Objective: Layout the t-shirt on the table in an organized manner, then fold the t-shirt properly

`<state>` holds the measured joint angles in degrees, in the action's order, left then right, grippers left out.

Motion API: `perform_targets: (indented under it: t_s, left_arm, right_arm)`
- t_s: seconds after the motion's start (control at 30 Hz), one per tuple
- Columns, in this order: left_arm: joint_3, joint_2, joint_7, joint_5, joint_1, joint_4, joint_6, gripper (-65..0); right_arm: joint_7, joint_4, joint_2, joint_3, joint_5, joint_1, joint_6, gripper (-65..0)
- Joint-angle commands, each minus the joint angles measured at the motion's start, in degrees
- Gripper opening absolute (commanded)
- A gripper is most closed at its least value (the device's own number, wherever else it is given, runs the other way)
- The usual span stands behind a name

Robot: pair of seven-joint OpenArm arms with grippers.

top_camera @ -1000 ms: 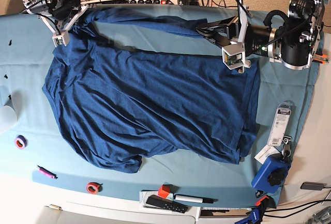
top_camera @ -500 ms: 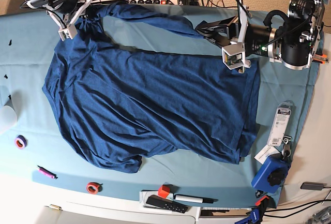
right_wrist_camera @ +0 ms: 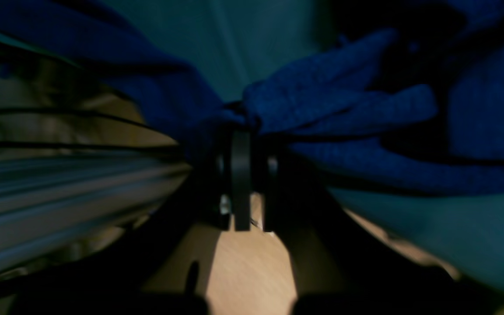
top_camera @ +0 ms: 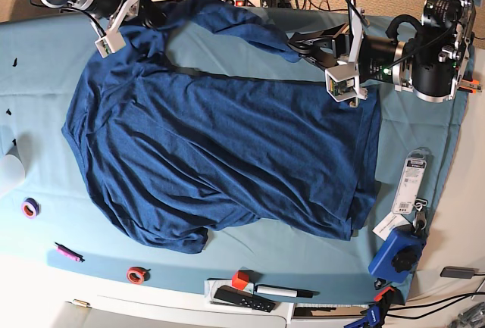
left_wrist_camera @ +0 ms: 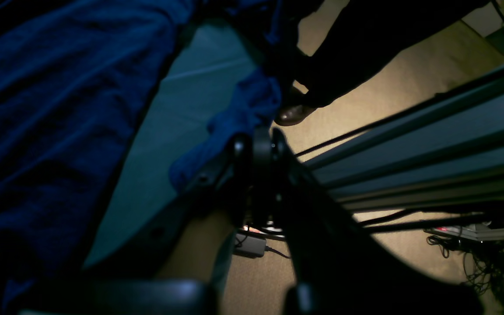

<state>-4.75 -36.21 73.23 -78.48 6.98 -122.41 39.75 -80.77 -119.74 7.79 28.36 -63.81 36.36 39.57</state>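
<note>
The dark navy t-shirt [top_camera: 227,154] lies mostly spread over the teal-covered table [top_camera: 38,78], with wrinkles near its front hem. At the back right, my left gripper [top_camera: 294,42] is shut on the shirt's back edge. The left wrist view shows its closed fingertips [left_wrist_camera: 256,144] pinching a bunched blue fold [left_wrist_camera: 234,118]. My right gripper [top_camera: 154,16] is at the back left and is shut on another part of that edge. In the right wrist view its jaws [right_wrist_camera: 241,131] clamp gathered fabric [right_wrist_camera: 344,109]. A strip of shirt hangs lifted between the two grippers.
Along the front edge lie a purple tape roll [top_camera: 29,207], a pink marker [top_camera: 67,252], a red tape ring [top_camera: 136,274], a red cube [top_camera: 241,279], a black remote [top_camera: 242,298] and a pen [top_camera: 284,292]. A packaged item [top_camera: 411,182] and a blue clamp [top_camera: 397,252] sit at right. Cables run behind the table.
My right gripper has moved toward the back and to the right, carrying the shirt's edge up with it, so the strip between the grippers now arches higher. The left arm has stayed still.
</note>
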Motion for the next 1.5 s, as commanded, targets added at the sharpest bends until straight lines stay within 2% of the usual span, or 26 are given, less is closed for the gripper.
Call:
perform_targets:
  t_s: [0.0,0.1,0.33,0.43,0.5,0.67,0.7,0.77,0.9,1.03,1.1,1.3,1.47]
  left_arm:
    - [0.5,-0.6,-1.3,-1.0,-0.5,-0.9,0.3,-65.0]
    - [0.5,-0.6,-1.3,0.6,-0.5,-0.9,0.3,-65.0]
    - [0.5,-0.7,-1.3,7.0,-0.5,-0.9,0.3,-65.0]
    - [1.5,-0.7,-1.3,10.1,-0.5,-0.9,0.3,-65.0]
    - [3.7,-0.7,-1.5,11.2,-0.5,-0.9,0.3,-65.0]
    - [12.9,-0.6,-4.8,11.2,-0.5,-0.9,0.3,-65.0]
    - [14.5,-0.6,-5.7,11.2,-0.5,-0.9,0.3,-65.0]
    - [16.9,-0.6,-6.7,11.2,-0.5,-0.9,0.3,-65.0]
    - [18.2,-0.6,-6.9,11.2,-0.5,-0.9,0.3,-65.0]
    - [18.1,-0.4,-6.9,10.8,-0.3,-0.9,0.3,-65.0]
    - [18.1,0.0,-6.9,10.8,-0.3,-0.9,0.3,-65.0]
    - [18.1,0.8,-6.8,10.8,-0.3,-0.9,0.3,-65.0]
    - [18.1,0.8,-6.9,10.8,-0.3,-0.8,0.3,-65.0]
  right_arm:
    - [0.8,-1.0,0.6,0.3,-2.9,0.3,0.4,-65.0]
    - [0.8,-1.0,0.7,0.3,-5.4,0.3,0.4,-65.0]
    - [0.8,-1.0,0.6,0.3,-5.1,0.3,0.4,-64.4]
    - [0.8,-1.0,0.6,0.8,-3.5,0.3,0.4,-47.0]
    - [0.8,-1.0,0.6,2.4,-1.0,0.3,0.4,-43.3]
    - [0.8,-1.0,0.6,11.6,3.7,0.3,0.4,-43.3]
    - [0.8,-1.0,0.6,13.8,3.9,0.3,0.0,-43.3]
    - [0.8,-0.9,0.4,17.4,3.7,0.3,-3.4,-43.2]
    - [0.8,1.1,-2.3,22.1,4.0,-1.3,-4.1,-39.3]
    - [1.6,7.9,-5.7,24.4,3.7,-5.3,-6.0,-39.3]
    - [1.7,12.5,-6.6,24.6,1.3,-7.8,-6.0,-39.3]
    - [1.6,22.3,-7.3,24.6,-2.1,-13.9,-5.9,-39.3]
    - [1.6,23.1,-7.3,24.6,-2.0,-14.6,-5.9,-39.3]
